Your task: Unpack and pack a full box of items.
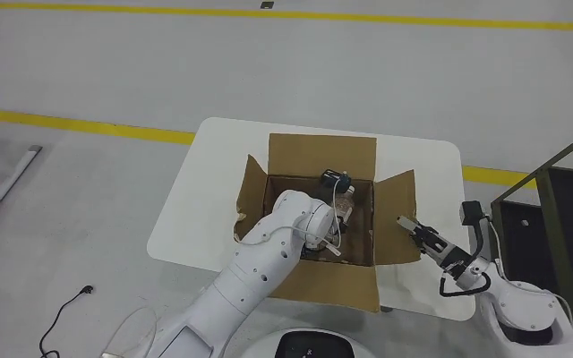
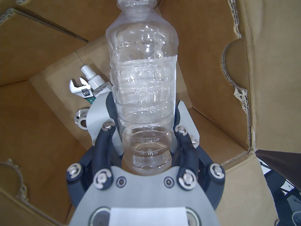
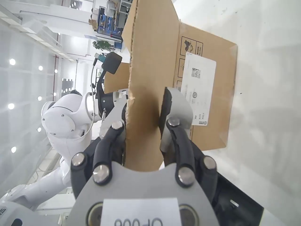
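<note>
An open cardboard box point(image 1: 309, 154) stands in the middle of the white table point(image 1: 210, 188). My left gripper point(image 2: 143, 102) is down inside the box, shut on a clear plastic bottle point(image 2: 143, 71) with a white cap, gripping its lower body. In the top view this gripper point(image 1: 339, 217) sits over the box's middle. An adjustable wrench point(image 2: 79, 89), a white nozzle point(image 2: 92, 74) and a metal ring point(image 2: 80, 118) lie on the box floor behind the bottle. My right gripper point(image 3: 145, 100) is partly open around the box's right flap point(image 3: 150, 48), also the right gripper point(image 1: 411, 225) at the flap's outer edge.
A dark metal rack point(image 1: 537, 219) stands just right of the table. The box's other flaps point(image 1: 251, 192) are folded outward. A white label point(image 3: 200, 90) is stuck on the box's outer side. Bare tabletop lies left of the box.
</note>
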Controlling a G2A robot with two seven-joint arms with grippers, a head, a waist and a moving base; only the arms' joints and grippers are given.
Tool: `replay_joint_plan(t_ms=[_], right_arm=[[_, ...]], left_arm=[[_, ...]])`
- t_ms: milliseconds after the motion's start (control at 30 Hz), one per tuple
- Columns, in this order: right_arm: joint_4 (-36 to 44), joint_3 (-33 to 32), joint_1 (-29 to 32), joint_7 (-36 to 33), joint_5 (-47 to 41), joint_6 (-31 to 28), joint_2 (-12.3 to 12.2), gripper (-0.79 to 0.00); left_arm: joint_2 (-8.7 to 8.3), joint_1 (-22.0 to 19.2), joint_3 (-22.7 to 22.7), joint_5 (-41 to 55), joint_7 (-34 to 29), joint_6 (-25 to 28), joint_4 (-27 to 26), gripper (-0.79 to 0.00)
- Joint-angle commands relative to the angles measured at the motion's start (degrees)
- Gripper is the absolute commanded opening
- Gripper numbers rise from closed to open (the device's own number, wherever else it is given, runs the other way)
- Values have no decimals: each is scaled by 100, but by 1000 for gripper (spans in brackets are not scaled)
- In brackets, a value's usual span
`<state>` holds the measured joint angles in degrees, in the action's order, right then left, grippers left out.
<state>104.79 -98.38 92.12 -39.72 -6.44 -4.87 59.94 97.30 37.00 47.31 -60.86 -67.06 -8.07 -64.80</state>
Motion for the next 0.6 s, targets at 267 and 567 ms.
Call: replay_joint_plan(t_ms=[267, 567], right_arm=[[-2, 47, 53, 82, 73, 102, -2, -785], [5, -110, 144, 78, 58, 151, -18, -785]], left_arm=[[0, 0, 0, 0, 0, 0, 0, -785], [-59, 75, 154, -131, 60, 123, -264, -785]])
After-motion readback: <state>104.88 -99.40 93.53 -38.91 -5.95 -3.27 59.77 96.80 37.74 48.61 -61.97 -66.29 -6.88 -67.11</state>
